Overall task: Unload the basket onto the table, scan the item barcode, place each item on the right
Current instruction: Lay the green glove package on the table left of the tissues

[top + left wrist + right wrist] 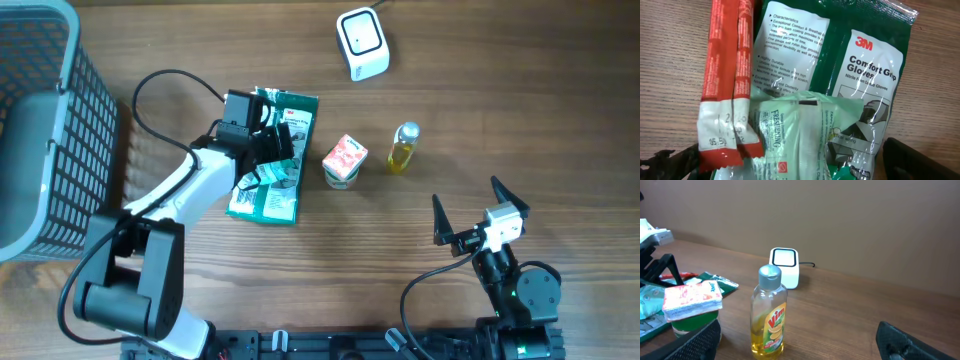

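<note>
One basket stands at nine o'clock on the worktop. Just right of it the left gripper hangs over a heap of three packets, jaws wide and gripping nothing. The heap is one red sachet pack, one wipes packet and one gloves packet underneath. Near the centre stand one pink-topped carton and one Vim bottle. One scanner sits at one o'clock. The right gripper is at five o'clock, jaws wide and empty. I'd judge the pick is still to come. Next, the jaws must close on one packet and turn its barcode to the scanner.
</note>
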{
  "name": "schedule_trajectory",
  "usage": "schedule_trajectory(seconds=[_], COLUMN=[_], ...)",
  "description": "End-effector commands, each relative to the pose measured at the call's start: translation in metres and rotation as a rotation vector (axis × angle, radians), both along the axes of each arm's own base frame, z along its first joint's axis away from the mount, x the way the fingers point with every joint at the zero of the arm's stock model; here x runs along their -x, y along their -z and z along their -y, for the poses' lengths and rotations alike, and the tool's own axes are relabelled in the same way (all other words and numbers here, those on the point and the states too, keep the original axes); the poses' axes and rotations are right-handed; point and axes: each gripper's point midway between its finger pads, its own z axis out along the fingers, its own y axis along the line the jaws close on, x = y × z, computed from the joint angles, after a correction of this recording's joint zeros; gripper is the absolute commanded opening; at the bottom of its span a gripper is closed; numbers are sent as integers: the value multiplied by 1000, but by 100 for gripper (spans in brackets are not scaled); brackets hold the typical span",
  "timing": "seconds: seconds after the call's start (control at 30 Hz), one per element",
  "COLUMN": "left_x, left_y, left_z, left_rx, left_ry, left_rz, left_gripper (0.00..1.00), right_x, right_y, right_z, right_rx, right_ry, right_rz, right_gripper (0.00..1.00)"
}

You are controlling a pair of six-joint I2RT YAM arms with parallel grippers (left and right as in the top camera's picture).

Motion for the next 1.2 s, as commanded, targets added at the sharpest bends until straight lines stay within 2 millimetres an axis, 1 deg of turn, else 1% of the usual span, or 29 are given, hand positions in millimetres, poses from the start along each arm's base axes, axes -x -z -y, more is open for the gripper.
schedule_trajectory(seconds=[0.0, 0.07, 0.17, 0.2, 0.23, 0.3, 0.33, 0.37, 0.4, 0.47, 0.5, 0.53, 0.6, 0.67, 0.7, 0.73, 0.77, 0.83, 0.93, 1.0, 1.03, 1.07, 1.1, 1.13, 1.17], left_x=[-11, -12, -14, -20, -24, -32, -34, -35, -37, -35, -32, -28, -17, 1, 11, 17, 22, 31, 31, 32, 32, 28, 21, 14, 11], left_y=[-43, -57, -57, -61, -63, -67, -67, -67, -67, -64, -61, -58, -50, -37, -31, -28, -25, -21, -13, 3, 11, 19, 22, 19, 15], left_z=[1, -1, -9, -21, -27, -52, -72, -87, -102, -117, -121, -122, -120, -115, -110, -106, -99, -78, -48, -25, -17, -11, -7, -2, 6], left_rx=[22, 26, -3, -45, -48, -36, -40, -46, -57, -38, -18, -3, 0, -1, -3, -4, -5, -8, -12, -8, -11, -27, -28, -10, 30], left_ry=[0, -7, -32, -74, -92, -155, -201, -233, -211, -168, -171, -170, -167, -160, -147, -136, -120, -65, 13, 52, 74, 86, 93, 100, 121], left_rz=[110, 147, 151, 182, 198, 219, 216, 216, 216, 203, 186, 164, 108, 19, -31, -57, -83, -119, -119, -143, -152, -146, -121, -90, -75], left_gripper=[100, 100, 100, 92, 84, 80, 80, 79, 76, 68, 64, 58, 39, 20, 8, 4, 4, 4, 4, 6, 6, 6, 6, 6, 6], right_x=[0, 0, 0, 0, 0, 0, 0, 0, 0, 0, 0, 0, 0, 0, 0, 0, 0, 0, 0, 0, 0, 0, 0, 0, 0], right_y=[-1, -1, -1, -1, -1, -1, -1, -1, -1, -1, -1, -1, -1, -1, -1, -1, -1, -1, -1, -1, -1, -1, -1, -1, -1], right_z=[1, 1, 1, 1, 1, 1, 1, 1, 1, 1, 1, 1, 1, 1, 1, 1, 1, 1, 1, 1, 1, 1, 1, 1, 1], right_rx=[-5, -5, -5, -5, -5, -5, -5, -5, -5, -5, -5, -5, -5, -5, -5, -5, -5, -5, -5, -5, -5, -5, -5, -5, -5], right_ry=[3, 3, 3, 3, 3, 3, 3, 3, 3, 3, 3, 3, 3, 3, 3, 3, 3, 3, 3, 3, 3, 3, 3, 3, 3], right_rz=[5, 6, 6, 6, 6, 6, 6, 6, 6, 6, 6, 6, 6, 6, 6, 5, 5, 6, 5, 6, 6, 6, 6, 5, 6], right_gripper=[100, 100, 100, 100, 100, 100, 100, 100, 100, 100, 100, 100, 100, 100, 100, 100, 100, 99, 100, 100, 100, 100, 100, 100, 100])
